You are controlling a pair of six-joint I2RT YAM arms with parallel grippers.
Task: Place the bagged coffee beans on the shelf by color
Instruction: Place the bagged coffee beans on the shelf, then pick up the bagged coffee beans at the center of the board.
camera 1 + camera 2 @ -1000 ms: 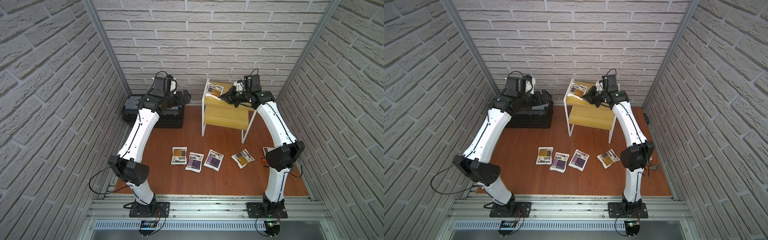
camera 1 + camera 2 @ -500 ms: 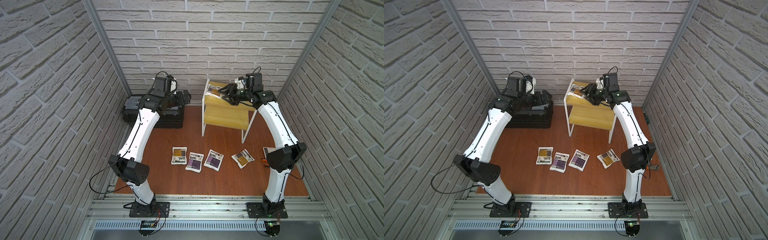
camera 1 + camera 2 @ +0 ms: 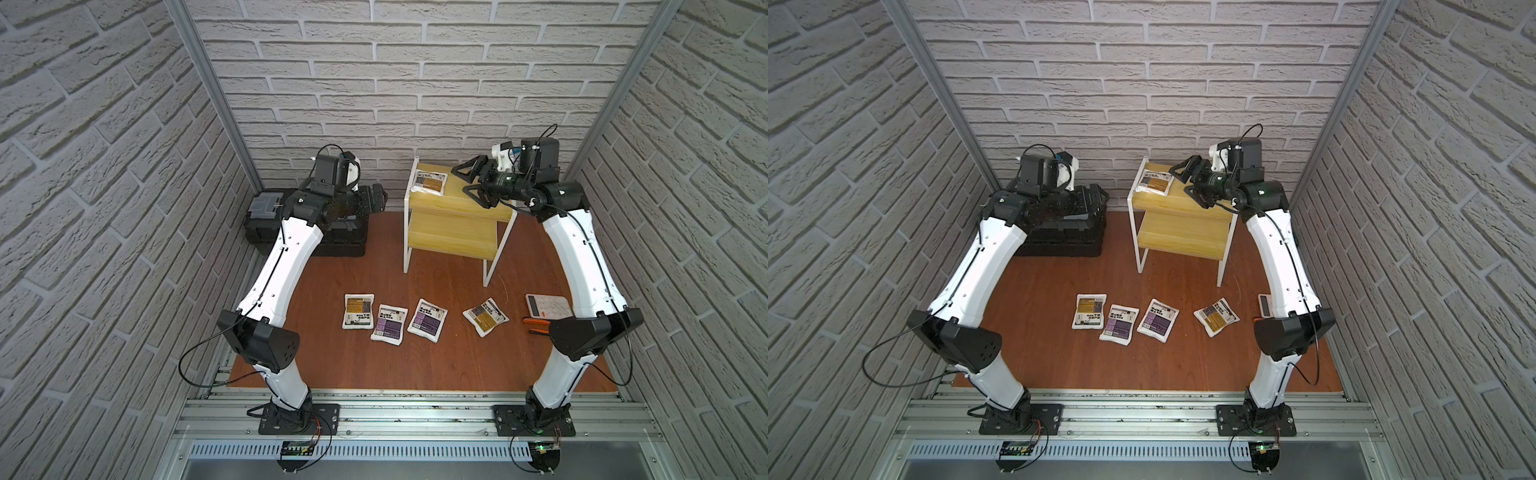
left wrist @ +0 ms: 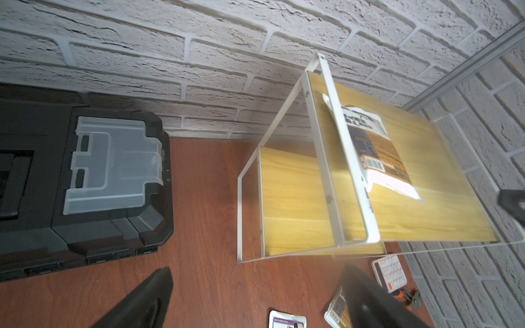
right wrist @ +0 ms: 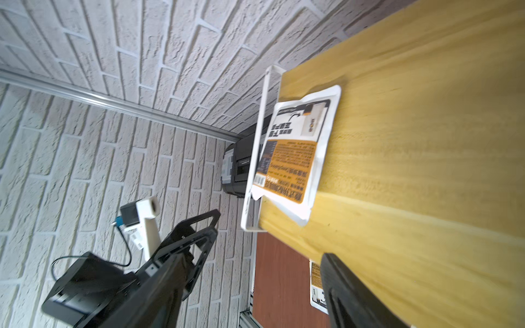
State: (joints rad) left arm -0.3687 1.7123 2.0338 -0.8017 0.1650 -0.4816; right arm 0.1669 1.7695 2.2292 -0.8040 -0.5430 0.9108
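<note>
Right pincer (image 3: pixel 461 179) lets go: jaws shut a second ago, now spread wide and backed off the yellow pouch (image 3: pixel 429 183). It lies flat on the shelf's (image 3: pixel 451 239) top board, at the toolbox (image 3: pixel 266 205) end. Left pincer (image 4: pixel 258 269) stays wide, unmoved. Four other pouches (image 3: pixel 388 325) haven't budged on the surface (image 3: pixel 374 365).

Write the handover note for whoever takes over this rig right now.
Left gripper: open, empty, near the black toolbox.
Right gripper: open, empty, above the shelf top board, clear of the pouch there.
Done: shelved yellow pouch lies flat on the top board.
Left, all on the table: end yellow pouch, purple pouch, second purple pouch, tilted yellow pouch. The lower board holds nothing.
</note>
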